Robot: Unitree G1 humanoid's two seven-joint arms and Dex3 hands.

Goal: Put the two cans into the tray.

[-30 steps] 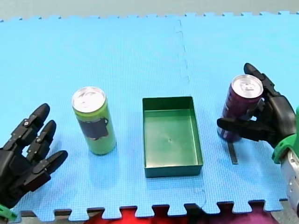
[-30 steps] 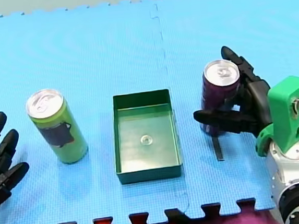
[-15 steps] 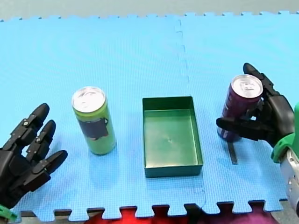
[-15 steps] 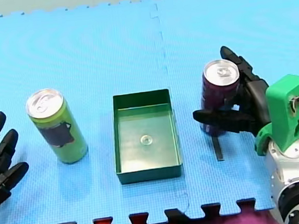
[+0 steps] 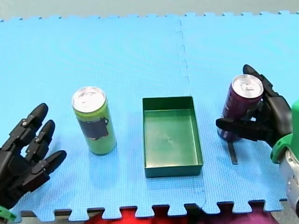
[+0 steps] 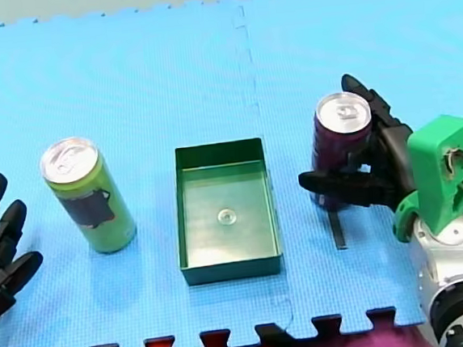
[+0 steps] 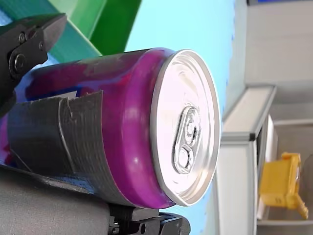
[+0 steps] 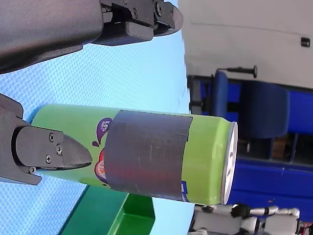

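Note:
A green can (image 5: 95, 123) with a dark tape patch stands upright on the mat, left of the green tray (image 5: 173, 171). The purple can (image 5: 239, 105) stands upright right of the tray. My right hand (image 5: 247, 122) is shut on it, thumb across its lower front and fingers behind its top. The first wrist view shows this purple can (image 7: 122, 122) close against the palm, with the tray (image 7: 98, 24) beyond. My left hand (image 5: 28, 156) is at the mat's front left corner, apart from the green can. The second wrist view shows the green can (image 8: 146, 156) between fingertips that do not touch it.
A blue foam puzzle mat (image 5: 140, 56) covers the surface, its toothed front edge (image 5: 140, 212) close to me. A short dark tape strip (image 5: 232, 152) lies on the mat by the purple can's base. Open mat stretches behind the tray.
My left hand has not moved. The right hand and the purple can have hardly moved.

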